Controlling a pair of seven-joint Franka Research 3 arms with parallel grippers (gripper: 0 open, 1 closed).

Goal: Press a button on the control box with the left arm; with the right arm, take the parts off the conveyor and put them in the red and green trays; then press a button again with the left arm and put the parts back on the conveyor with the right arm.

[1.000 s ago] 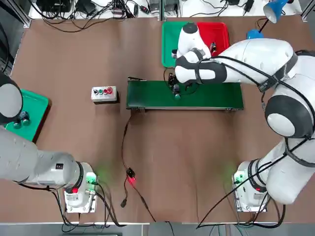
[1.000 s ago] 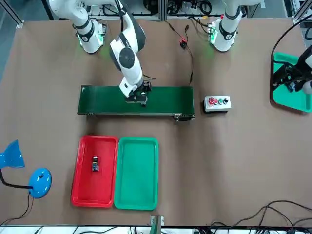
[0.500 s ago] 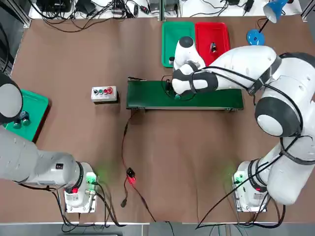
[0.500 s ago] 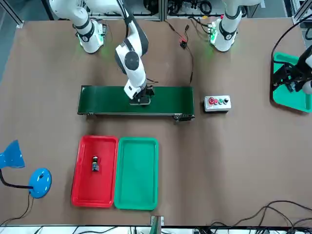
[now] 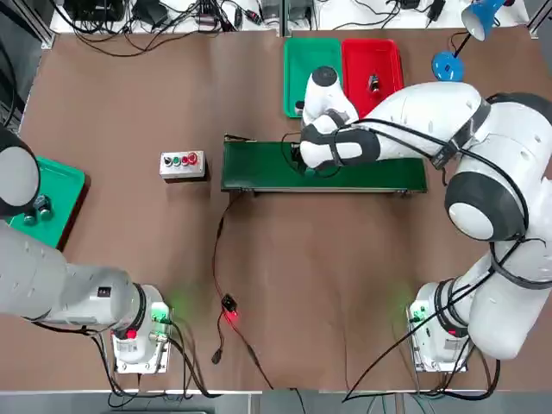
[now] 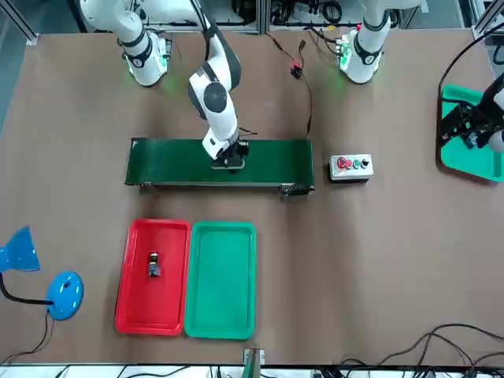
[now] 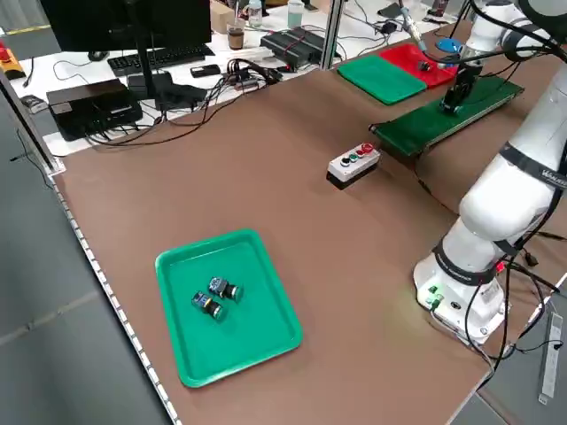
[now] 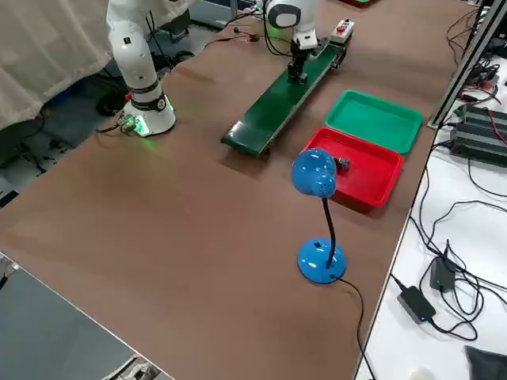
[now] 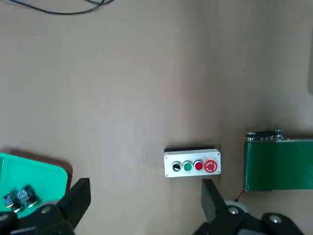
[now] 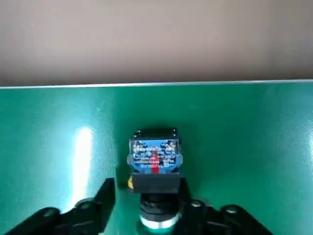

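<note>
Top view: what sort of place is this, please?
Probably a robotics laboratory: two white robot arms share a brown table with a short green conveyor and a grey push-button control box.

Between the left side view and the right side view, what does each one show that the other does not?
Only the left side view: two small parts in a separate green tray, and a keyboard.

Only the right side view: the blue lamp's whole head.

Both: the conveyor, the control box and the red tray.

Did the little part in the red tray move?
No, the part hasn't moved; it's at the same spot inside the red tray.
</note>
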